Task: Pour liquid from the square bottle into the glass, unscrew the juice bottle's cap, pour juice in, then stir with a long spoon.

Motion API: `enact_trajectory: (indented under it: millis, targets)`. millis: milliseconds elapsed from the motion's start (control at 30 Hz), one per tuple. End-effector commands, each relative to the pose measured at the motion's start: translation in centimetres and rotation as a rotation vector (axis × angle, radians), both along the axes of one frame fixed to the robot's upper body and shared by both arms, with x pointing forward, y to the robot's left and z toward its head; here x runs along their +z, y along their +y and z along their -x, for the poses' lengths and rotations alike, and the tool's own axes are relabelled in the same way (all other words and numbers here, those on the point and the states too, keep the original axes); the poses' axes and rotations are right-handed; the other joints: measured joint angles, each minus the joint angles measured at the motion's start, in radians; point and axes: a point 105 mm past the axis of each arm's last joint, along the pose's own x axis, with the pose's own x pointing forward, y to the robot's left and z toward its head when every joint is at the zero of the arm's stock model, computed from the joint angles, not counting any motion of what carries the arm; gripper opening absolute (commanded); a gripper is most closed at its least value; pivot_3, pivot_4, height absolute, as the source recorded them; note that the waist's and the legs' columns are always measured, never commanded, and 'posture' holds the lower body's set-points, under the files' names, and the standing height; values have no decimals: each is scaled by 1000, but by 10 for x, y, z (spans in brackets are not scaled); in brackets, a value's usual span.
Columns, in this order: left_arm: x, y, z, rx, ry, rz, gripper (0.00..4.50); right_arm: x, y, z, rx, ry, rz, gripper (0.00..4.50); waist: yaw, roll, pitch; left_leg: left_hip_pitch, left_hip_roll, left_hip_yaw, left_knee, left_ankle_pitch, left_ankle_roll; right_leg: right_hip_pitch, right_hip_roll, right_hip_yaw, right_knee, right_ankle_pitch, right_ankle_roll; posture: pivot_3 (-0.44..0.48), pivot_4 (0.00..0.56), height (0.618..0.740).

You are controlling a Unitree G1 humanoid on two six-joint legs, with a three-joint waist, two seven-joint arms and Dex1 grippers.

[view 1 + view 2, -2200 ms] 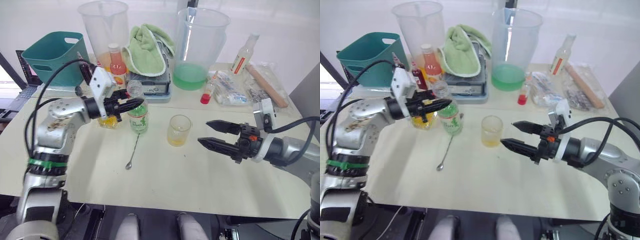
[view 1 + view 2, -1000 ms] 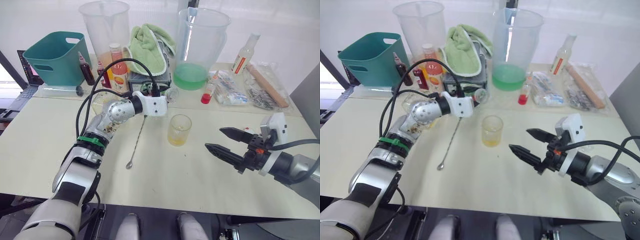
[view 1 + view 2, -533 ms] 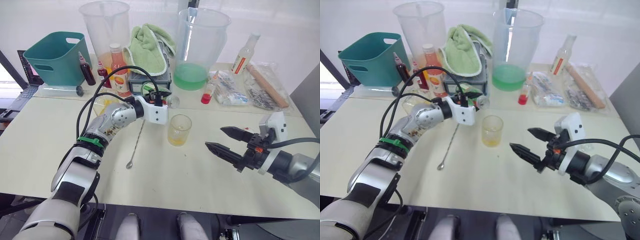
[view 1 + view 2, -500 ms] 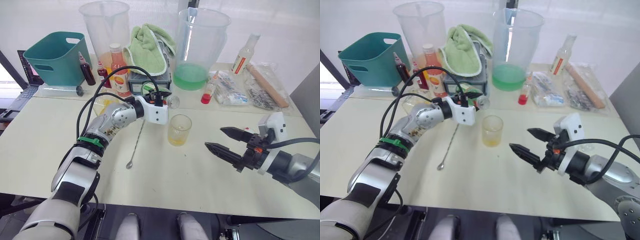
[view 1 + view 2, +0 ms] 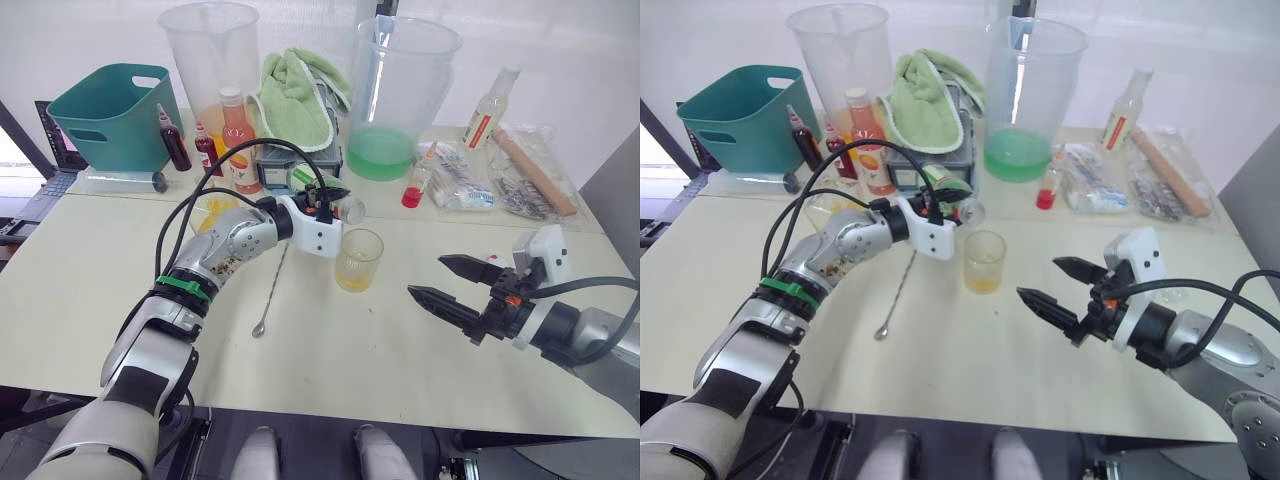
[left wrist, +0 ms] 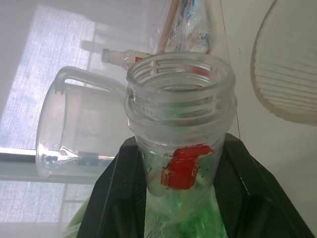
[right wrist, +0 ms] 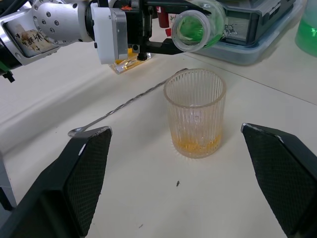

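Observation:
My left gripper (image 5: 328,203) is shut on the neck of the juice bottle (image 5: 310,183), which lies tipped almost level. Its open mouth (image 6: 180,78) hangs just above and behind the rim of the glass (image 5: 359,259). A little yellow liquid lies in the bottom of the glass (image 7: 194,113). The long spoon (image 5: 271,288) lies on the table to the left of the glass. Part of the square bottle (image 5: 213,208) shows behind my left forearm. The cap is on the table just behind my right gripper, partly hidden. To the right of the glass, my right gripper (image 5: 426,277) is open and holds nothing.
Along the back stand two big clear jugs (image 5: 207,55) (image 5: 403,85), one with green liquid. A teal basket (image 5: 110,110), a green towel (image 5: 298,95) on a box, an orange-pink bottle (image 5: 236,140), a red-labelled bottle (image 5: 488,108) and plastic bags (image 5: 470,185) are there too.
My left arm has carried the tipped juice bottle to the right, bringing its mouth closer over the glass. The right gripper has hardly moved.

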Motion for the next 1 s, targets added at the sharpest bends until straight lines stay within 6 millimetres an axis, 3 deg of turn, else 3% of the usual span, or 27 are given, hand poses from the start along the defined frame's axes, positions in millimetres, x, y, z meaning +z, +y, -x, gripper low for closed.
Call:
enact_trajectory:
  millis: [33,1000]
  targets:
    - [23,-4,4,-25,-88,31,1456,9,1,1,3,-53,7,4443,0,0,0,0,0,0,0,0,0,0,0,0,0,0,0,0,150,727]
    - [18,-7,4,-15,-210,-40,1456,1,4,1,-4,-41,34,4443,0,0,0,0,-1,0,9,0,0,1,0,0,8,0,1,0,150,727]
